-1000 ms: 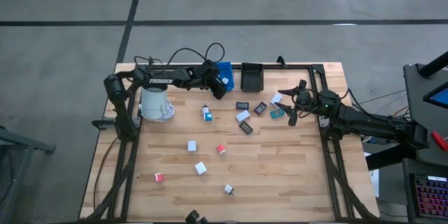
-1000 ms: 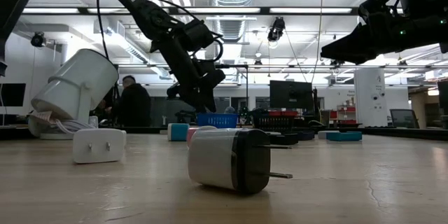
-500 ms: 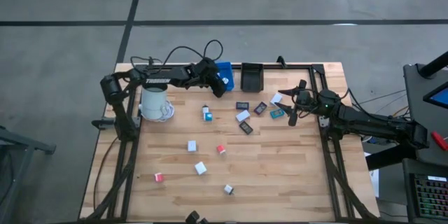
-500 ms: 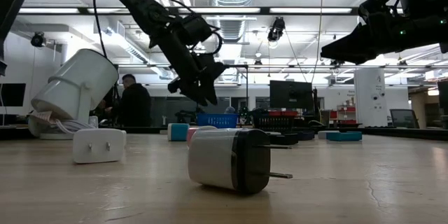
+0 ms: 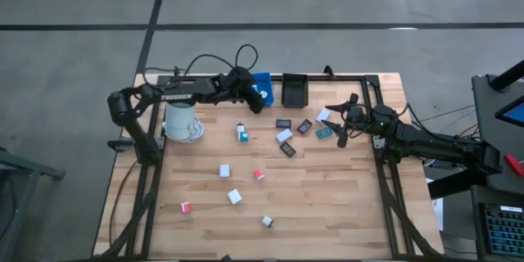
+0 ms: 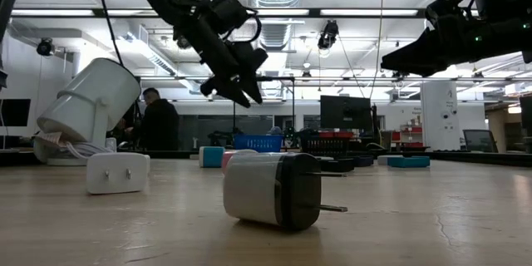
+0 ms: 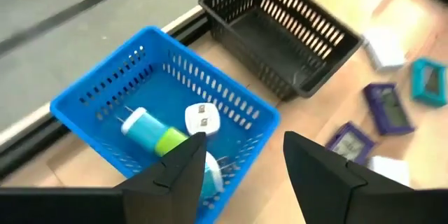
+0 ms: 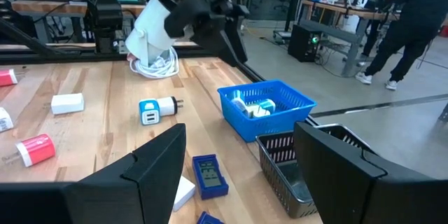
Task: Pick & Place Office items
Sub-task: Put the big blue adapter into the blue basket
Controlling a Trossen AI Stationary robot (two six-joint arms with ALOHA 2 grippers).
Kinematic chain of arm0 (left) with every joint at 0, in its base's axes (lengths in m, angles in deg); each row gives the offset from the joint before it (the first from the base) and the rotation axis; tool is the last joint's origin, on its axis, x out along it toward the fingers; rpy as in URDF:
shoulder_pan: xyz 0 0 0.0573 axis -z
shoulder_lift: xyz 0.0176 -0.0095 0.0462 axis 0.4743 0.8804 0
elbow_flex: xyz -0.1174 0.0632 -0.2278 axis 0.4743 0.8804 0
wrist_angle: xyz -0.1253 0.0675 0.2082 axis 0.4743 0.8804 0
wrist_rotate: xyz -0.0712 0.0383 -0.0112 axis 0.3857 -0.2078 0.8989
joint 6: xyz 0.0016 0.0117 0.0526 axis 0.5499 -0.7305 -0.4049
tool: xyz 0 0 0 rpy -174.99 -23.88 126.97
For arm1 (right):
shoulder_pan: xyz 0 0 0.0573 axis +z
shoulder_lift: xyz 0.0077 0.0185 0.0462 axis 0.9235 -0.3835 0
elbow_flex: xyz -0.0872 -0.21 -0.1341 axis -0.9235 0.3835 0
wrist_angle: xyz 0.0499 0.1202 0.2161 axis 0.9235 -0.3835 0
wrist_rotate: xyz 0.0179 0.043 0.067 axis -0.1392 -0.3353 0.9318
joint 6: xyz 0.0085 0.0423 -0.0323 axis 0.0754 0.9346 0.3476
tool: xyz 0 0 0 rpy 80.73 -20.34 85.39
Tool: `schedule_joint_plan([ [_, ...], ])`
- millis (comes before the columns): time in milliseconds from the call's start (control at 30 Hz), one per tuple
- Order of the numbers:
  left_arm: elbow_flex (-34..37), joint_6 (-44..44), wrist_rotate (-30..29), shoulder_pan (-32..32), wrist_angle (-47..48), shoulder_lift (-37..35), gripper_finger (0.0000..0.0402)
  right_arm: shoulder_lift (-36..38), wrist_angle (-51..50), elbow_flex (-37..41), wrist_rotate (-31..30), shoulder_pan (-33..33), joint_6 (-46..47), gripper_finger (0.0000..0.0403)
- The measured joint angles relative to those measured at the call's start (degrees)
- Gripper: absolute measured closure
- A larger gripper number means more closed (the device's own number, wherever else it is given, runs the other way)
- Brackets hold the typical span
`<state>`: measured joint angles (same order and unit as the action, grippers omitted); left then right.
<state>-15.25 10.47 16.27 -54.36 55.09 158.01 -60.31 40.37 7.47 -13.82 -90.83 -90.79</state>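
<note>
Your left gripper is hovering over the blue plastic basket, fingers apart and empty. Your right gripper, fingers also apart, is waiting beside the black mesh basket; small white, red and blue chargers are lying scattered on the wooden surface nearby.

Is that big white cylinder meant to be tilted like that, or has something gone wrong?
The white cylinder does look odd: in the low view it leans steeply, held by its own bracket rather than standing flat. The small office items lie scattered loose across the table. Nothing looks broken.
</note>
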Motion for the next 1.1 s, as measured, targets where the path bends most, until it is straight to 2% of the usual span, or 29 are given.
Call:
schedule_joint_plan([
  [200,0.0,9.15,-0.22,2.01,7.27,-3.23,0.0204,-0.01,0.01,0.0,0.0,-0.01,0.0,0.0147],
  [333,0.0,19.3,-4.43,4.07,10.89,-4.88,0.0203,-0.01,0.02,0.0,0.0,0.01,0.0,0.0147],
  [400,0.0,21.44,-5.74,4.92,12.67,-5.43,0.0204,0.0,0.01,0.0,0.0,-0.01,0.0,0.0147],
  [667,0.0,35.3,-6.77,8.95,22.71,-6.51,0.0203,-0.01,0.0,0.0,0.0,0.01,0.0,0.0147],
  [800,0.0,30.6,-6.87,11.78,23.76,-6.5,0.0204,-0.01,0.02,0.01,0.0,-0.01,0.0,0.0147],
  [1000,0.12,11.12,-7.66,16.65,23.94,-6.45,0.0204,-0.01,0.02,0.0,0.0,0.0,0.0,0.0147],
  [1100,1.18,9.37,-10.03,19.15,23.97,-6.4,0.0204,-0.01,0.02,0.0,0.0,0.0,0.0,0.0147],
])
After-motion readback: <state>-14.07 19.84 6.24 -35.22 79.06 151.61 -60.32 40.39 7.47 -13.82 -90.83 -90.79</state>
